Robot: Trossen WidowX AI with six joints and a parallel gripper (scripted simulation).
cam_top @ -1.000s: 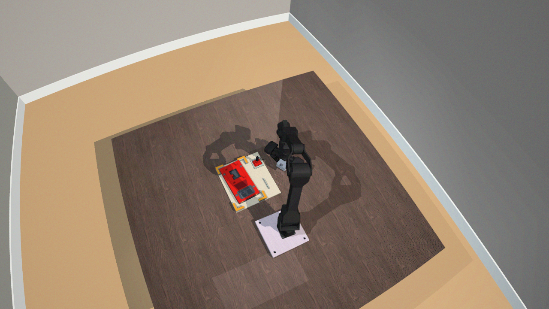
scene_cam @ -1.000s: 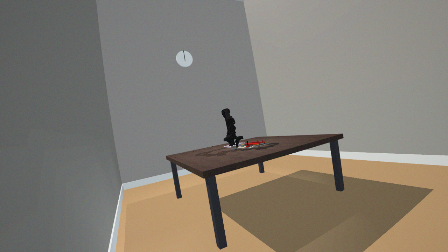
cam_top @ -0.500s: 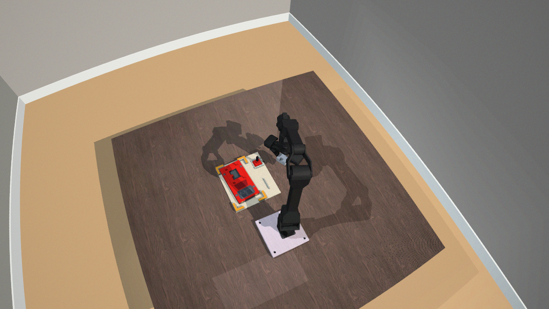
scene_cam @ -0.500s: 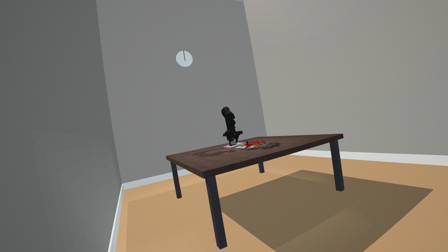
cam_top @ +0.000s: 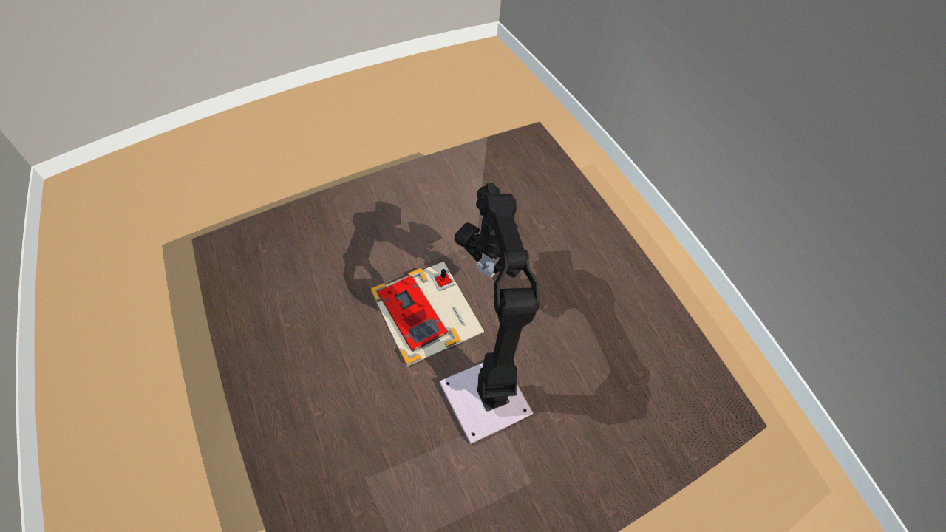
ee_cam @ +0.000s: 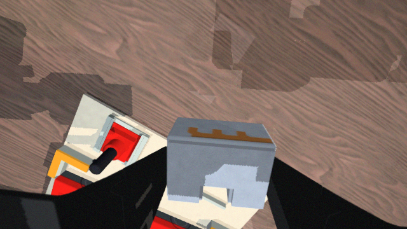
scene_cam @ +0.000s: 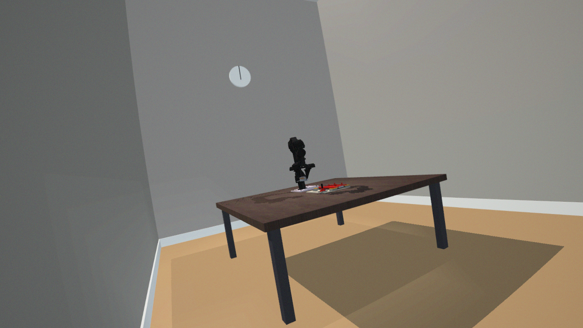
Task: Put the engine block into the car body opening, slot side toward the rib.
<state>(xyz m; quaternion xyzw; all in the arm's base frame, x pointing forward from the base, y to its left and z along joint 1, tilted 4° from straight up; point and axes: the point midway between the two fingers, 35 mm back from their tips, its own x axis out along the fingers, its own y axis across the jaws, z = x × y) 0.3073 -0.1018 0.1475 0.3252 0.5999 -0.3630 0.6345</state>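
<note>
My gripper (ee_cam: pixel 217 158) (cam_top: pixel 485 266) (scene_cam: pixel 301 177) is shut on the grey engine block (ee_cam: pixel 219 159) (cam_top: pixel 486 266). The block has an orange comb mark on its far face and a slot in its near edge. I hold it in the air, well above the table, to the right of the cream base board (cam_top: pixel 466 316) (ee_cam: pixel 86 117). The red car body (cam_top: pixel 413 310) (scene_cam: pixel 332 187) lies on the board between orange corner brackets, with a dark opening (cam_top: pixel 404 299) in its top. It is to the left of my gripper.
A small red holder with a black peg (cam_top: pixel 443 278) (ee_cam: pixel 105 159) stands at the board's far right corner. A thin grey strip (cam_top: pixel 457 312) lies on the board. The arm's white base plate (cam_top: pixel 463 403) sits in front of the board on the wooden table (cam_top: pixel 297 397).
</note>
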